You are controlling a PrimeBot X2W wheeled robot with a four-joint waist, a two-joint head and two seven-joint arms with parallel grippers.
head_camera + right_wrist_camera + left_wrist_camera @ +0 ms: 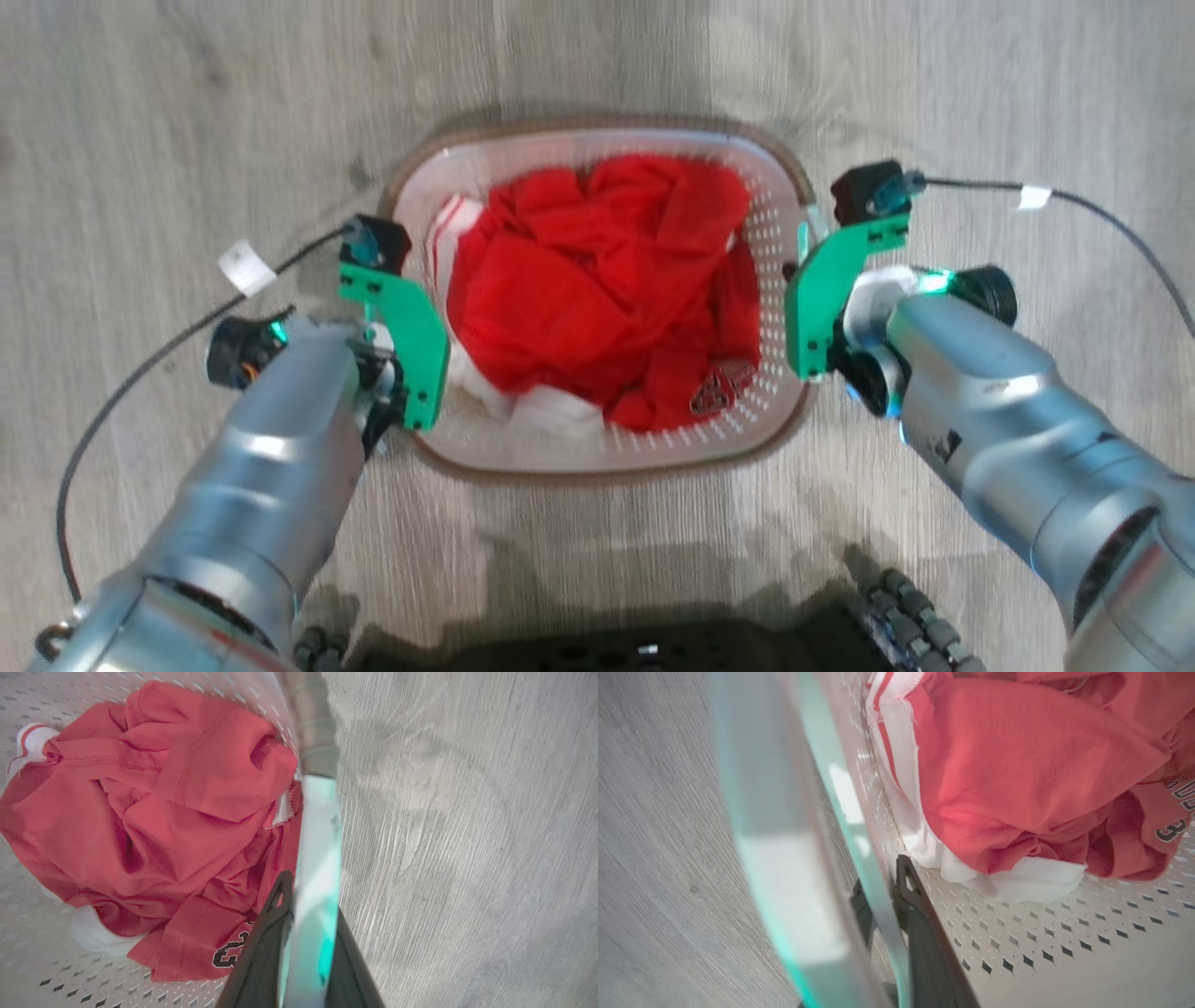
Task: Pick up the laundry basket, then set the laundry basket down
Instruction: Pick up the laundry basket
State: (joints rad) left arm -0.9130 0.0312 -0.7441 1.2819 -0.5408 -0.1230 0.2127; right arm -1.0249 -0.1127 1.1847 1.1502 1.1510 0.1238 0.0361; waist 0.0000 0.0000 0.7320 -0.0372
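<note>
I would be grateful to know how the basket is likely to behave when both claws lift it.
Probably light: the basket has thin perforated walls and holds only soft clothes. Its handles may flex, since the left claw and right claw each straddle one thin pale strip. Gripped at opposite sides, it should hardly tip.
</note>
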